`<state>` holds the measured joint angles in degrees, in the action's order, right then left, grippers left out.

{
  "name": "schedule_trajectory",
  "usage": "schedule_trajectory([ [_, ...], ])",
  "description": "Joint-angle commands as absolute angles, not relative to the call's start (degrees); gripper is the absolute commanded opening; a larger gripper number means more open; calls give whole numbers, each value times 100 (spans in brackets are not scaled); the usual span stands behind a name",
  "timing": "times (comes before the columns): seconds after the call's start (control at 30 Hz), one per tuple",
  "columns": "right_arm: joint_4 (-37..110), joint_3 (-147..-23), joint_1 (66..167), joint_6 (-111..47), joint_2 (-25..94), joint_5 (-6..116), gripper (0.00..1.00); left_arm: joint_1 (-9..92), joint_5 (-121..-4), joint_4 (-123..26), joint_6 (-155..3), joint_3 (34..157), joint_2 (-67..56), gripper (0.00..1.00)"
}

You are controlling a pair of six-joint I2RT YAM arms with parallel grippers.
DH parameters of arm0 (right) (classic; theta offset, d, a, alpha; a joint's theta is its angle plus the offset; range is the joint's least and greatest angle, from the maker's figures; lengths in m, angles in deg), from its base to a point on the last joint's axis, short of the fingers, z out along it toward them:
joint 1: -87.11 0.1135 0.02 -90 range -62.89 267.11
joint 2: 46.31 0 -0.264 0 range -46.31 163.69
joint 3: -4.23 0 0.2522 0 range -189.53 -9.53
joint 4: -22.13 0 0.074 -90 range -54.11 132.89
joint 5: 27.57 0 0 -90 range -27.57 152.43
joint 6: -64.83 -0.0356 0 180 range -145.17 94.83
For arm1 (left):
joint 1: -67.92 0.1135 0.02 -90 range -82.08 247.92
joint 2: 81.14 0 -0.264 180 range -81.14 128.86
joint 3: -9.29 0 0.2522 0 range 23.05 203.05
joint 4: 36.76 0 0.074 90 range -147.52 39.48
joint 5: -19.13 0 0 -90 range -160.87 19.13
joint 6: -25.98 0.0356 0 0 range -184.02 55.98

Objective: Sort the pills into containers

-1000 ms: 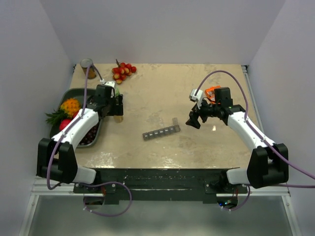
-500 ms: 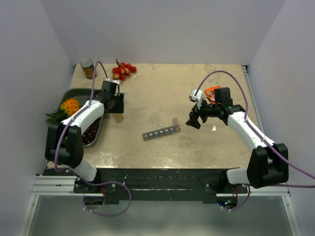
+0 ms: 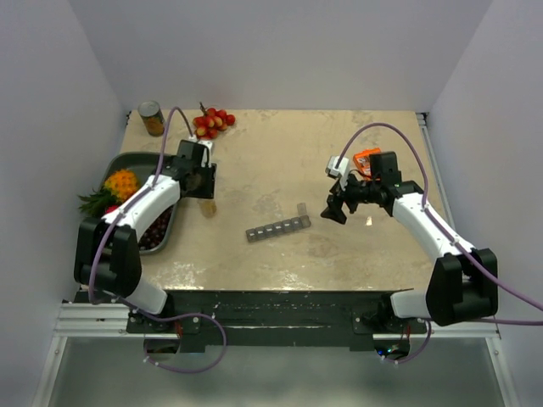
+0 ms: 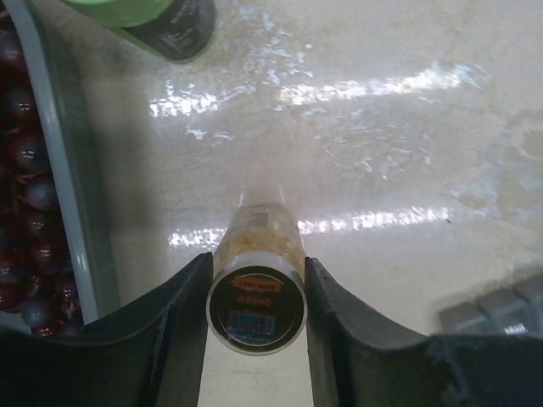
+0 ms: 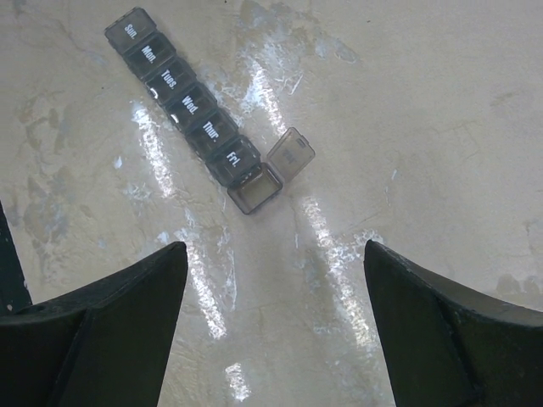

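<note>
A small clear bottle [image 4: 256, 292] stands on the table, and the yellowish-tan pills [image 4: 259, 239] show through its wall. My left gripper [image 4: 256, 298] is shut on this bottle just under its dark cap, both fingers pressing its sides. From above, the left gripper [image 3: 206, 188] is beside the fruit tray with the bottle [image 3: 207, 207] under it. The containers [image 3: 277, 228] are a dark-grey strip mid-table, its right end compartment [image 5: 254, 188] open with the lid [image 5: 290, 153] tipped back. My right gripper [image 5: 273, 248] hovers open just right of the containers [image 5: 191, 119], holding nothing.
A dark tray [image 3: 127, 159] with grapes [image 4: 21, 170] and other fruit lies at the left. A green-capped bottle [image 4: 153, 17] stands just beyond the left gripper. A tin jar [image 3: 152, 118] and red-yellow berries [image 3: 212, 123] sit at the back left. An orange packet [image 3: 366, 158] lies behind the right gripper.
The left jaws have closed from wide open onto the small pill bottle, and the left arm has moved only a little. The right arm has barely moved.
</note>
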<state>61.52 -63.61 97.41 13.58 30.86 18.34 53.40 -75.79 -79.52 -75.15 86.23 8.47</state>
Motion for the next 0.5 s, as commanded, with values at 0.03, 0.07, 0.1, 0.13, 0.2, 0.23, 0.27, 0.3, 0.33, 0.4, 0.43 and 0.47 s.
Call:
schedule_trajectory([
  [0.03,6331,-6621,9809,1869,2550,1917,88,5061,-6754,-8049,-7360,8476,-271,0],
  [0.07,6340,-6665,9844,2034,2489,2024,88,4965,-6474,-8015,-7368,8415,-404,0],
  [0.1,6245,-6744,9870,2071,2401,2155,89,4912,-6315,-8006,-7377,8327,-510,0],
  [0.13,6235,-6806,9879,2167,2409,2296,99,4859,-6165,-7988,-7447,8283,-729,0],
  [0.2,6366,-7103,9871,2047,2653,2070,99,4666,-5787,-7839,-7613,8116,-1036,0],
  [0.23,6375,-7218,9871,1688,2829,1790,99,4509,-5681,-7760,-7684,8063,-1125,0],
  [0.27,7219,-7672,9879,1920,3022,1491,99,4420,-5506,-7594,-7763,7949,-1213,0],
  [0.3,7663,-7929,9914,2105,3242,1254,99,4332,-5435,-7497,-7938,7905,-1362,0],
  [0.33,8163,-8175,9941,2602,3766,1034,99,4166,-5365,-7287,-8044,7852,-1425,0],
  [0.4,9309,-8538,10089,3273,4051,505,99,4033,-5145,-7005,-8403,7641,-1617,0],
  [0.43,9294,-8451,10151,3328,3957,461,99,3937,-5101,-6708,-8545,7571,-1671,0],
  [0.47,8841,-8067,10213,3206,3756,504,99,3901,-5065,-6531,-8711,7344,-1723,0],
])
